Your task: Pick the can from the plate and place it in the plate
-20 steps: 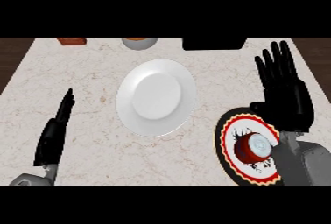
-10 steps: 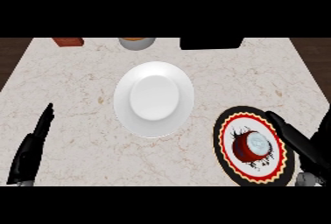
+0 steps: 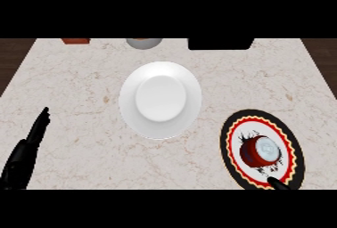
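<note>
Can (image 3: 262,151) and patterned plate (image 3: 287,138) were seen at the lower right of the marble counter (image 3: 72,89), the red can lying in the middle of the dark, red-and-yellow-rimmed plate, its pale end turned upward. The white plate (image 3: 160,99) lay in the centre of the counter, well apart from the patterned one, with nothing on it. Of the right hand (image 3: 279,184) only a dark tip was visible at the lower edge, just below the can and over the patterned plate's rim; whether its fingers were spread or curled could not be told. The left hand (image 3: 26,151) was held at the lower left edge with straight fingers, holding nothing.

The step in hand was judged to be the approach to the can, which had not been grasped. For this to be done well, the right hand would need to be brought over the can with fingers and thumb spread to either side of its body. The can, being round, might roll if nudged, so contact should be made on both sides together.
</note>
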Motion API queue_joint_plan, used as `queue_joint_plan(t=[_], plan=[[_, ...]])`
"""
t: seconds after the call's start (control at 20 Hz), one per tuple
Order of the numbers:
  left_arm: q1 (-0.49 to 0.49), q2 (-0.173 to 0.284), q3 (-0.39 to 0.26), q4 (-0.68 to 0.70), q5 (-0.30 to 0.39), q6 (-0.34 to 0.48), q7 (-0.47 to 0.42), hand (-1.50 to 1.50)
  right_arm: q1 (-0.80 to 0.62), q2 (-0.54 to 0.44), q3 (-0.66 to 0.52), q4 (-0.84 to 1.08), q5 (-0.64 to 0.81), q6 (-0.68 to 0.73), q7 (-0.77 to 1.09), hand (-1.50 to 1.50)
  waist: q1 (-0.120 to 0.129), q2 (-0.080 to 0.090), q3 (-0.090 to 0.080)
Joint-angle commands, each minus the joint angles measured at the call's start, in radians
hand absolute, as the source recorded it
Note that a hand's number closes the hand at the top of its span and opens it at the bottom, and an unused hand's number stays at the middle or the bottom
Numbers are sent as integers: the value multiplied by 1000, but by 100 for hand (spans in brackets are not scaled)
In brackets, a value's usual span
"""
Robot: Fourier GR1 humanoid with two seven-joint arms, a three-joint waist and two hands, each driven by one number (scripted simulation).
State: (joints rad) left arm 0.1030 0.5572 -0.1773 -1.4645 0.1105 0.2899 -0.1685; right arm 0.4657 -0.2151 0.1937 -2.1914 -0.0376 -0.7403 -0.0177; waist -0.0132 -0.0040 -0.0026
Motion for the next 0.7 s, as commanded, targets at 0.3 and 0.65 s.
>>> queue_joint_plan(t=[0.3,0.65], plan=[[-27,7,21,-10,1,-40,22,0,67,-332,-46,-144,131,116,563,-150,25,8,-1],[-15,-18,49,19,-22,-45,-8,0,-102,-406,-68,-21,72,274,752,-150,23,6,2]])
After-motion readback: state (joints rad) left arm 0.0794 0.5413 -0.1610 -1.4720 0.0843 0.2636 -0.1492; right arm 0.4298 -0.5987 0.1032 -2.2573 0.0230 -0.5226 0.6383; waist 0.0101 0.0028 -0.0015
